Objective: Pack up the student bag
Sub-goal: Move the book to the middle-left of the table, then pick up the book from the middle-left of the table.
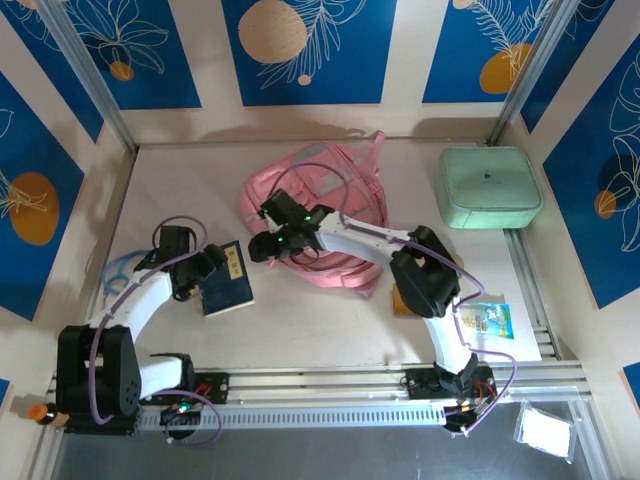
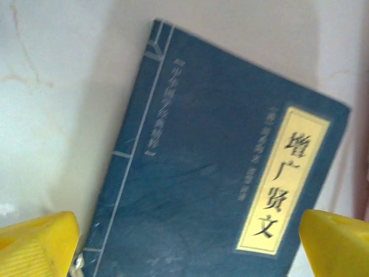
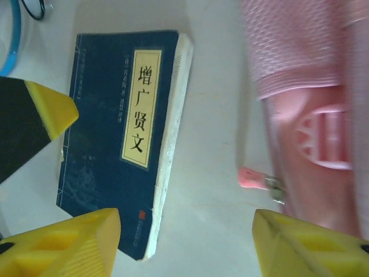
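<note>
Yellow fingers (image 2: 34, 242) of the left gripper (image 2: 187, 248) stand wide apart over a dark blue book (image 2: 202, 173) lying flat on the table (image 1: 330, 320). Those of the right gripper (image 3: 187, 242) are apart too and hold nothing, at the left edge of the pink student bag (image 1: 340, 190). It lies crumpled mid-table, just right of the book.

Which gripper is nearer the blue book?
Left. The left gripper hangs open right over the blue book; the right gripper sits between the book and the student bag.
</note>
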Controlling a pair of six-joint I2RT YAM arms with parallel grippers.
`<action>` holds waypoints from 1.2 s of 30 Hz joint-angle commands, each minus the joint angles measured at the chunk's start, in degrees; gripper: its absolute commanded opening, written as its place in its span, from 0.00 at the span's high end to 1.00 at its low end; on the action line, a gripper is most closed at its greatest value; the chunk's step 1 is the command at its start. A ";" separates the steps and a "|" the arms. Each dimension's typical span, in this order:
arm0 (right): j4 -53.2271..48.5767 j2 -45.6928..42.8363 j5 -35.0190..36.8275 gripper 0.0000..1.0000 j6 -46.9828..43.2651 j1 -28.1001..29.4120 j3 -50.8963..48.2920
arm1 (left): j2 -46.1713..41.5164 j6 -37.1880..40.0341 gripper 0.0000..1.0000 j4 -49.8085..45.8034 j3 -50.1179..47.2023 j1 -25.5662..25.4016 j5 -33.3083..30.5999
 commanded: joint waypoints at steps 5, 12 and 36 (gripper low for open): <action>-7.35 9.58 -2.32 0.49 -4.06 2.51 11.84 | -1.19 3.33 0.03 -0.29 -1.24 0.68 -2.21; -12.28 18.29 -3.48 0.54 -4.12 2.53 22.49 | 0.45 4.37 0.06 0.51 -1.39 0.73 -1.87; -16.81 26.20 -6.59 0.71 -3.23 1.41 29.84 | 6.02 4.12 0.21 0.80 -0.72 0.90 5.75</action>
